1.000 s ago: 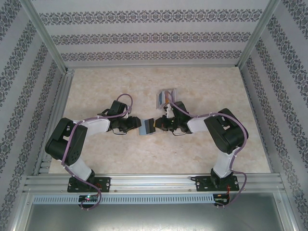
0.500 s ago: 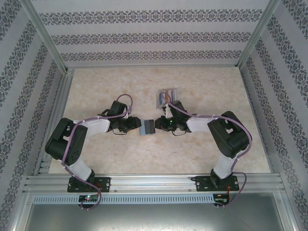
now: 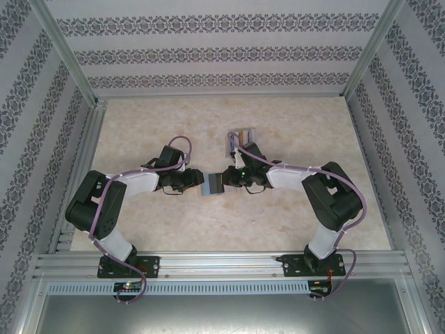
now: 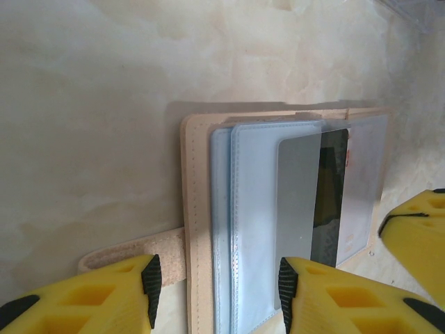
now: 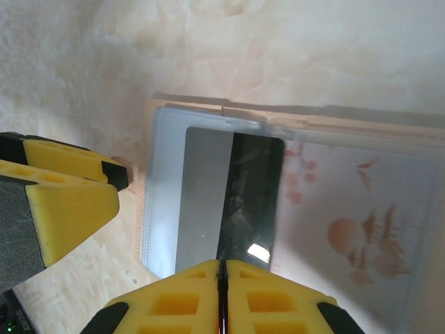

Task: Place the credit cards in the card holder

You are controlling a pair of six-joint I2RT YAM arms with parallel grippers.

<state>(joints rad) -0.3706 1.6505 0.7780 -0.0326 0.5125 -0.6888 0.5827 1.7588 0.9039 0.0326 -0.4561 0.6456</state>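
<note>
Card holder [image 4: 198, 243] open on table, between grippers. Grey-black card [image 5: 205, 202] appears mostly pocketed; others likely remain in far tray [image 3: 243, 138]. Left gripper [image 4: 217, 284] parted, empty; right gripper [image 5: 222, 268] closed over card's near end.

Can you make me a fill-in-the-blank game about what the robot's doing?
The wallet lies ____ on the table.
The card in its sleeve is grey and ____.
The fingers of the right gripper are ____.
The fingers of the left gripper are ____.

Missing words: open; black; shut; apart.
</note>
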